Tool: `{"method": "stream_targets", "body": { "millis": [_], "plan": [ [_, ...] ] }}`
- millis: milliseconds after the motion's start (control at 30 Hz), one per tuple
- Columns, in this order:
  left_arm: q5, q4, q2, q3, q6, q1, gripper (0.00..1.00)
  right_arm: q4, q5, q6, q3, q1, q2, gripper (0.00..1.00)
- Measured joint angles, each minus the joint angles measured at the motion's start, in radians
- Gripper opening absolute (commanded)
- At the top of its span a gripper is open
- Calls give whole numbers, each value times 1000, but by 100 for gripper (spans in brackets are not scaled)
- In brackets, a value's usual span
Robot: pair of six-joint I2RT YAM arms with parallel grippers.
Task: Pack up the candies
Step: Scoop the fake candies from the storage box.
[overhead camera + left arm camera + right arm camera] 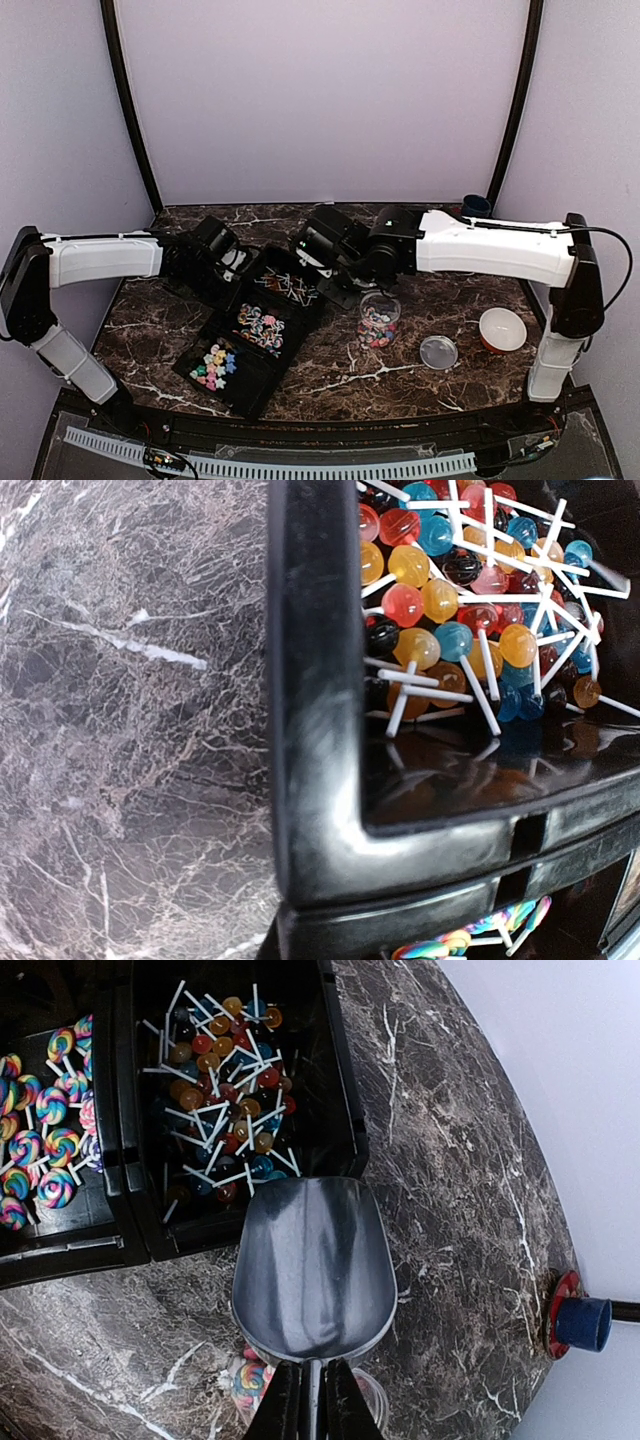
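three tray (338,1080) compartments of candies (215,1100), jar (380,300) part-filled

- Black plastic three-compartment tray (310,680), lying diagonally on the dark white-veined marble tabletop (420,390).
- Silver metal scoop (312,1260), bowl empty, at the tray's end compartment.
- Small clear round jar (378,322), just right of the tray.
- Clear round lid (438,352), between the jar and a red-and-white bowl (502,330).
- Small blue cup (583,1322), at the far right edge.

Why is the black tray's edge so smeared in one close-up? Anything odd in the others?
Left wrist view: the tray rim sits very near the lens, blurred and glary, while the lollipops look sharper. Right wrist view: the scoop shows a soft sheen, in focus. Top view: even light, but the black poles bow from lens distortion.
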Motion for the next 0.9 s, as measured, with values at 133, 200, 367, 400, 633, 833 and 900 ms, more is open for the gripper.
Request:
{"method": "stream_targets", "body": {
  "millis": [133, 200, 367, 400, 633, 833, 900],
  "plan": [
    [-21, -2, 0, 0, 29, 0, 0, -25, -34, -21, 49, 0, 43, 0],
    [-28, -2, 0, 0, 38, 0, 0, -44, -52, -32, 69, 0, 68, 0],
    [-44, -6, -1, 0, 65, 0, 0, -82, -82, -58, 135, 0, 140, 0],
    [-45, -6, -2, 0, 69, 0, 0, -87, -87, -63, 149, 0, 153, 0],
    [-58, -10, -54, -26, 100, 2, 0, -99, -99, -105, 244, 0, 229, 0],
    [-57, -17, -69, -34, 113, 2, 0, -43, -113, -134, 257, -2, 266, 0],
    [-57, -18, -69, -39, 113, 4, 0, -3, -122, -151, 240, -4, 266, 0]
  ]
}}
